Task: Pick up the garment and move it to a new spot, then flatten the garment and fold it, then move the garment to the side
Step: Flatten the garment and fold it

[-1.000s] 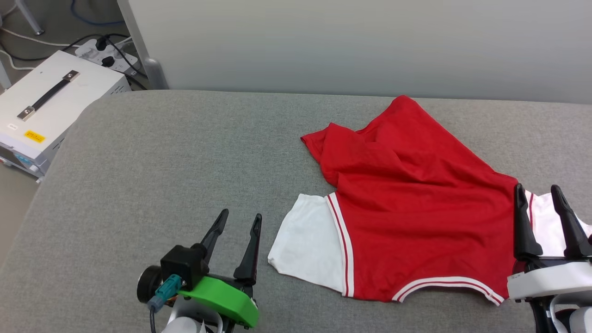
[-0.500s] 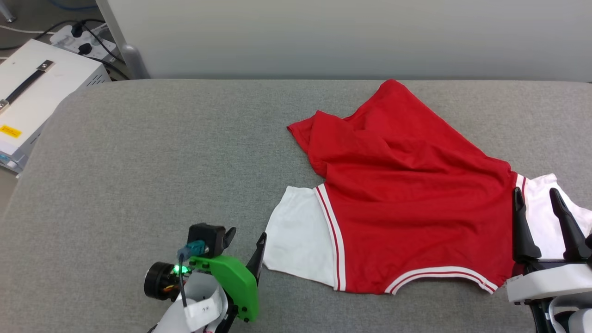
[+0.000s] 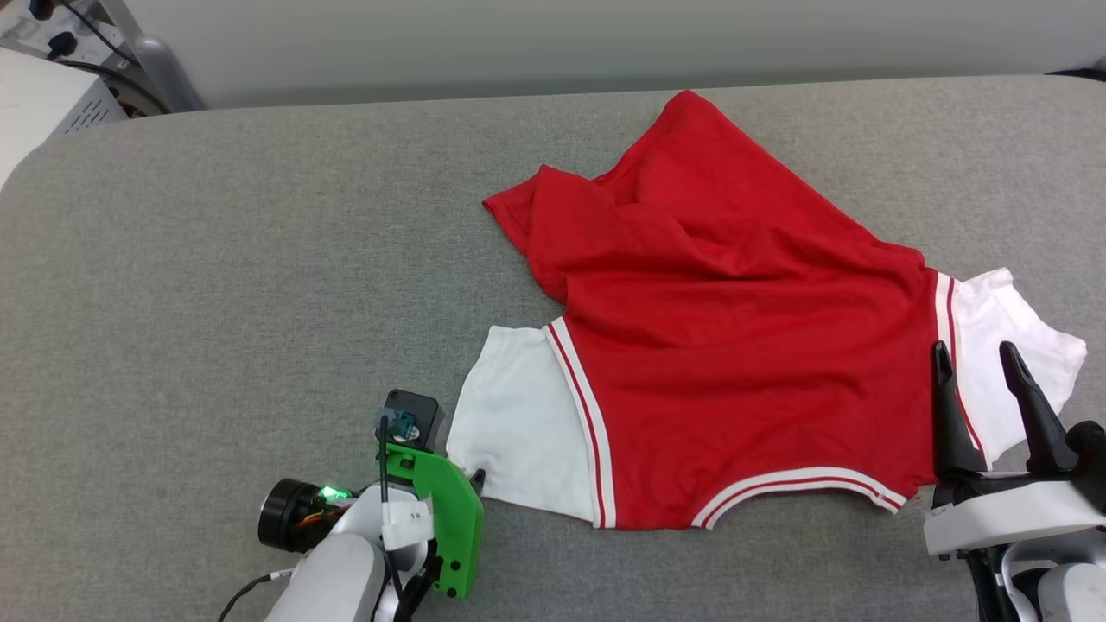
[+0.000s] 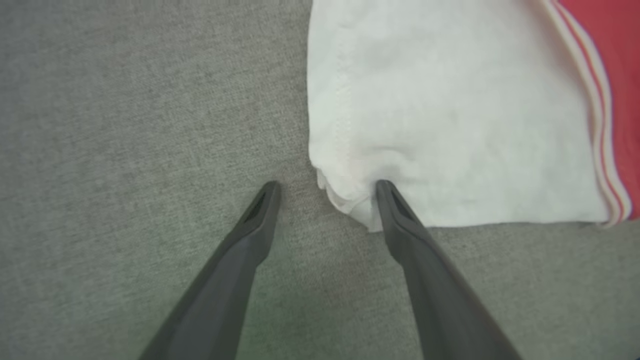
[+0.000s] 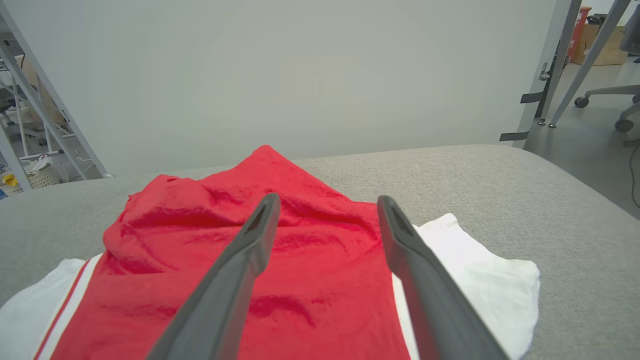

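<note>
Green mount [image 3: 445, 518] half-hides left gripper [image 4: 327, 186] at garment [image 3: 734, 345] sleeve.

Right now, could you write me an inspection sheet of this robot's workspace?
Surface: grey cloth-covered table.
Job's things: red shirt with white sleeves, lying rumpled and unfolded on the table.
Clutter: nothing seen.
Grippers: left gripper open, a corner of one sleeve between its fingers; right gripper open, over the other sleeve.
Cables: black cable along the left arm; power strip with plugs on the floor.
Surroundings: pale wall, white box beside the table, office chair.
</note>
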Motion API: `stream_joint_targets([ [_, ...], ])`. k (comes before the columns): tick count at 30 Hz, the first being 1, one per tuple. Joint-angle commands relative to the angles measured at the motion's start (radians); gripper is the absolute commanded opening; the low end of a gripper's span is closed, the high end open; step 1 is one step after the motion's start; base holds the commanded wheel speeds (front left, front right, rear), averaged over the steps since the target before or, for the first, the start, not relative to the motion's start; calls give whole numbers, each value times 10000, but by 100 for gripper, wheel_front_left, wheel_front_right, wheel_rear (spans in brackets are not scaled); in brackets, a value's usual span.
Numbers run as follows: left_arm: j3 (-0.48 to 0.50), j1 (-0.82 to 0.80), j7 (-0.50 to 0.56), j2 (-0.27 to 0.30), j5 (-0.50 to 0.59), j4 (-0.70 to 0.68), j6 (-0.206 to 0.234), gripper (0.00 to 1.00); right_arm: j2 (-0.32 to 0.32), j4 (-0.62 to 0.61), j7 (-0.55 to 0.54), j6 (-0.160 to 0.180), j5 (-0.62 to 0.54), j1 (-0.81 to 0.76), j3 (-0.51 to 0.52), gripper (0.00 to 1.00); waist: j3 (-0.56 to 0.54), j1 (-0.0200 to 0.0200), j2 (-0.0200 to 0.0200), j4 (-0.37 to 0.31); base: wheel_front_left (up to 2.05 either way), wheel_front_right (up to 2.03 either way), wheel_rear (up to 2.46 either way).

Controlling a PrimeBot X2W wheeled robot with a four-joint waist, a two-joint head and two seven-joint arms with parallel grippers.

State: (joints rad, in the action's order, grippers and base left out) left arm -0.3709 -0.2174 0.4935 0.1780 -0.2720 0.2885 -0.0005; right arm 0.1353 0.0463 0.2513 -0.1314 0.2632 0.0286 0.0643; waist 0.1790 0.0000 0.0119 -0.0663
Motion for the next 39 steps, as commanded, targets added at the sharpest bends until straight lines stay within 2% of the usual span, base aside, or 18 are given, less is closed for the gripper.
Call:
stream_joint_targets([
  [1,-90,84,274,107,27,307,-8,64,-17,47,64,7,-95,186,0,100,142,0,-119,-109,0,0,0],
  [2,-122,117,355,119,-11,350,-57,0,-21,57,68,7,-103,194,6,100,157,0,-119,-111,0,0,0],
  [6,-31,197,222,81,-232,361,-85,0,-7,123,80,7,-136,215,77,100,144,0,-119,-47,0,0,0],
  [11,503,120,-724,124,-365,210,297,0,70,286,72,7,-183,162,103,100,-98,0,-119,205,0,0,0],
  [18,1499,230,-1619,560,-736,-328,707,0,261,561,-356,7,-175,14,-25,100,-465,0,-119,581,0,0,0],
  [22,1919,566,-1745,831,-1078,-868,688,0,402,715,-1026,7,-252,-146,-54,100,-568,0,-119,785,0,0,0],
  [26,1989,1121,-1299,1104,-1455,-1650,423,0,569,839,-2520,7,-266,-256,386,100,-577,0,-119,954,0,0,0],
  [31,1775,1859,-70,1320,-2102,-3013,56,0,987,576,-5395,7,-238,-340,992,100,-471,0,-119,1164,0,0,0],
  [35,1622,2180,597,1342,-2411,-4125,53,0,1255,267,-7617,7,-200,-241,1477,100,-332,0,-119,1254,0,0,0],
  [39,1495,2304,979,1351,-2453,-4854,177,0,1458,108,-9214,7,-287,-39,1780,100,-163,0,-119,1328,0,0,0],
])
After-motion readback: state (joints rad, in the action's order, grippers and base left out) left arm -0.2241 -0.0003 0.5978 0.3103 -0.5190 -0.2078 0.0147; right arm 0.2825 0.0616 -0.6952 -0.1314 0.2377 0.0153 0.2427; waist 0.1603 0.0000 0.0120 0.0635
